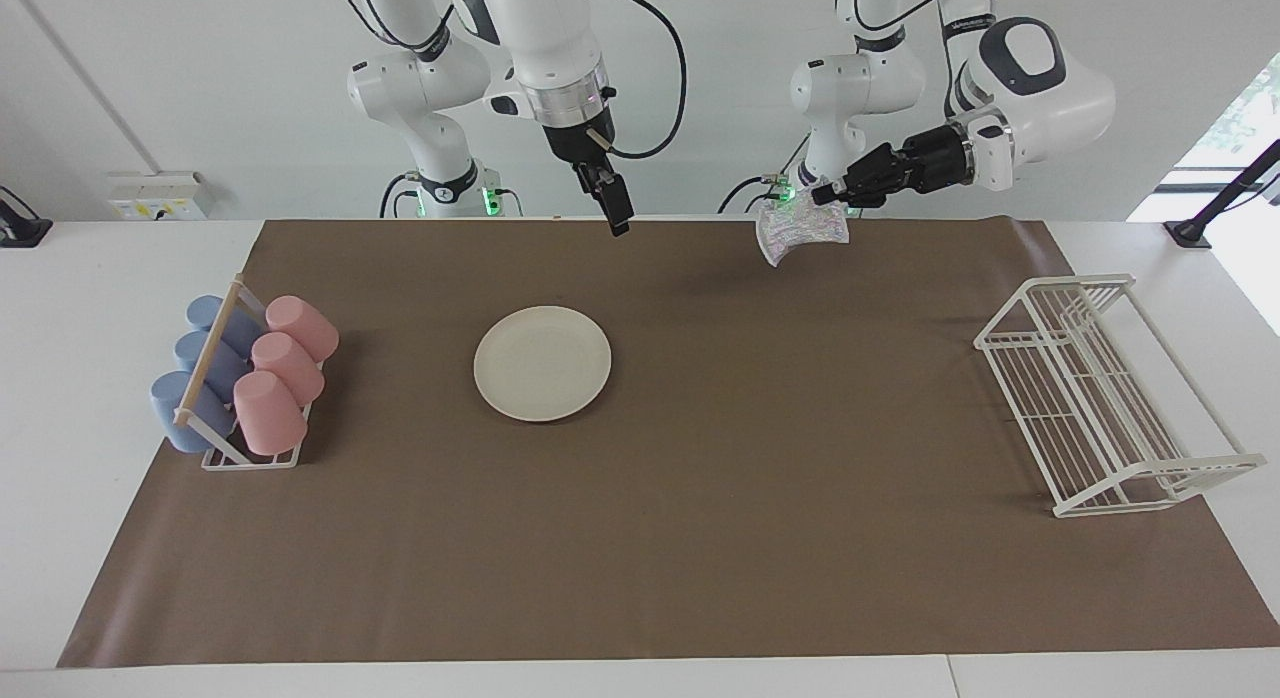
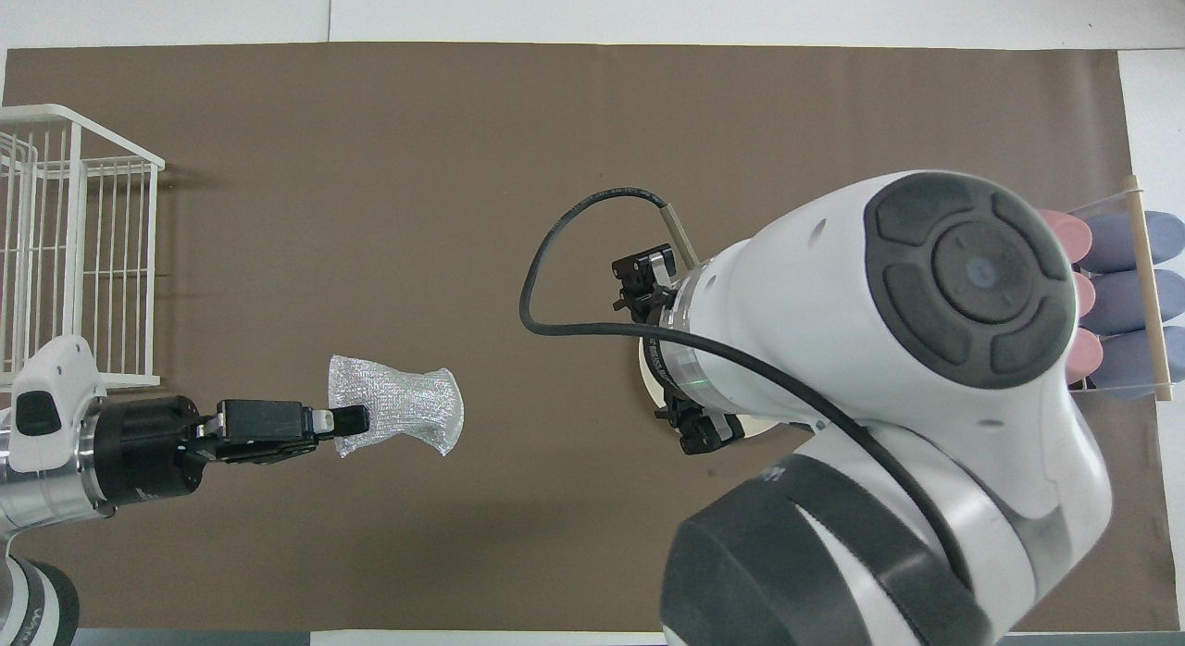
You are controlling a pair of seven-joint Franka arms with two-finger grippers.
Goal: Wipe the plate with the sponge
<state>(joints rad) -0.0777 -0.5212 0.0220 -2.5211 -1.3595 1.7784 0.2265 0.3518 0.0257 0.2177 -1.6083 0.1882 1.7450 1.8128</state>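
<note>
The cream-white plate [image 1: 542,363] lies flat on the brown mat, toward the right arm's end of the table. In the overhead view only a sliver of the plate [image 2: 650,378] shows under the right arm. The silvery mesh sponge [image 1: 803,230] hangs in the air from my left gripper [image 1: 826,193], which is shut on one end of it, over the mat and apart from the plate. The overhead view shows the same grip [image 2: 347,422] on the sponge [image 2: 403,410]. My right gripper [image 1: 617,216] hangs raised above the plate and touches nothing.
A rack [image 1: 215,378] with several blue and pink cups lying on it stands at the right arm's end. A white wire dish rack [image 1: 1105,393] stands at the left arm's end. The brown mat [image 1: 700,538] covers the table.
</note>
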